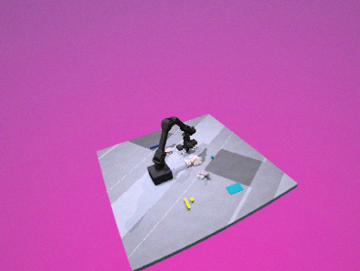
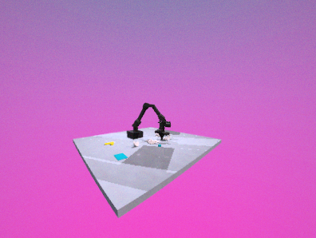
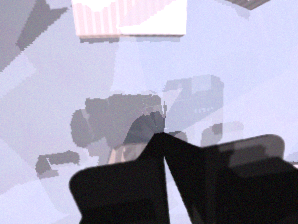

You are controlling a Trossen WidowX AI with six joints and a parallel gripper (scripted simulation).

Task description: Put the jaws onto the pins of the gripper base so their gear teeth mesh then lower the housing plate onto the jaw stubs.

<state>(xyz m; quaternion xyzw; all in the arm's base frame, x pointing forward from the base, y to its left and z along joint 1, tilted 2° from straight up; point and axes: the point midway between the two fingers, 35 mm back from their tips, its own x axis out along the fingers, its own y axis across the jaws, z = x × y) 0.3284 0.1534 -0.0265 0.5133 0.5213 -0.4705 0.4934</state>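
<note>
My gripper points down over the table with its fingertips together, shut and with nothing visible between them. A larger pale pinkish-white part lies close to it. A smaller pale part lies apart, and another pale part lies behind the arm. In the wrist view a ribbed pale block is at the top, and a small pinkish piece is partly hidden behind the left finger. Which part is base, jaw or housing plate, and whether teeth mesh, I cannot tell.
A cyan plate and a small cyan piece lie on the table. A yellow bar lies beside a small yellow piece. A blue bar lies behind the arm. Shadows cross the table.
</note>
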